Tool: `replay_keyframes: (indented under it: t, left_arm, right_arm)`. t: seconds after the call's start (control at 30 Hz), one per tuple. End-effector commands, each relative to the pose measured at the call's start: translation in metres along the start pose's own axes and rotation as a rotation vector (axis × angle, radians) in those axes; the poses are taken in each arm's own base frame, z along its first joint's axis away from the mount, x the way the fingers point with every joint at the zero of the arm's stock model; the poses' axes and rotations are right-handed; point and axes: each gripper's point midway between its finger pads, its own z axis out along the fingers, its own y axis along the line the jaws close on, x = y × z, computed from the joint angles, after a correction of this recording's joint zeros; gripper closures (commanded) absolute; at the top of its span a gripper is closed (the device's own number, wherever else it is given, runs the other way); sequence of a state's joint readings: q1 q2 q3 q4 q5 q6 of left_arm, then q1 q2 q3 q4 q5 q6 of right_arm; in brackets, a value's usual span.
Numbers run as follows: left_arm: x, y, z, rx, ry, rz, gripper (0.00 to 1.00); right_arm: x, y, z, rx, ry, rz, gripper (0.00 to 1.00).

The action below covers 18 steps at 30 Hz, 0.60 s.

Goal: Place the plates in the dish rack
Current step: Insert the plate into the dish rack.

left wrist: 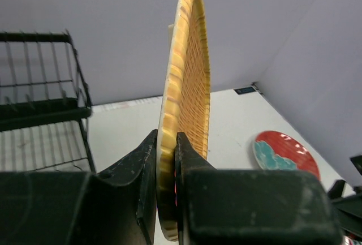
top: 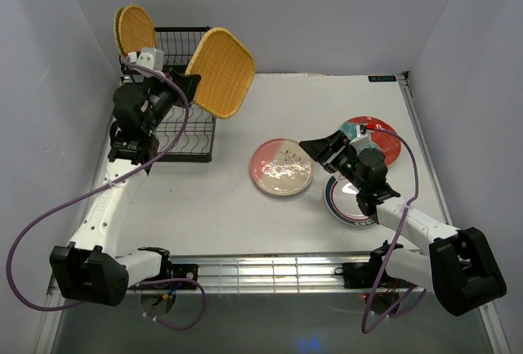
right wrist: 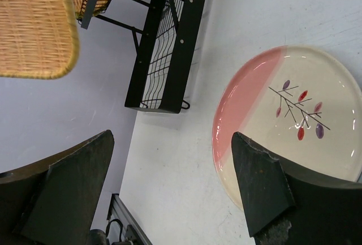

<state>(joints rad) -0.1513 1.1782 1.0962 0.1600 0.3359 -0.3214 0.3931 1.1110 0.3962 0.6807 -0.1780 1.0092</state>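
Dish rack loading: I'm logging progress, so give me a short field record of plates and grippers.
in dish rack: round woven plate, upright at the back left
left gripper: shut on rounded-square woven plate, held by its rim beside the rack
flat on table: pink-and-white plate, red plate, teal-patterned plate
right gripper: open, empty, by the pink-and-white plate

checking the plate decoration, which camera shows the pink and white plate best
The right wrist view: the pink-and-white plate lies close below, its pink band and branch motif sharp, though part of its rim is hidden. The top external view shows it almost whole but small and glary. The left wrist view misses it.
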Motion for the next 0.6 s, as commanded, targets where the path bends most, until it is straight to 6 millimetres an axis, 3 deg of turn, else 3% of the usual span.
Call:
replay_keyframes:
  t: [0.0, 0.3, 0.57]
  left_arm:
    - [-0.075, 0.012, -0.015, -0.142, -0.164, 0.154, 1.00]
    - [-0.136, 0.034, -0.016, -0.293, -0.252, 0.271, 1.00]
    - [-0.172, 0.049, -0.012, -0.327, -0.310, 0.385, 1.00]
  right_arm:
    - [-0.014, 0.019, 0.003, -0.048, -0.039, -0.036, 0.10]
    - [-0.011, 0.021, 0.004, -0.056, -0.018, -0.036, 0.10]
    - [-0.007, 0.018, 0.006, -0.053, 0.000, -0.032, 0.10]
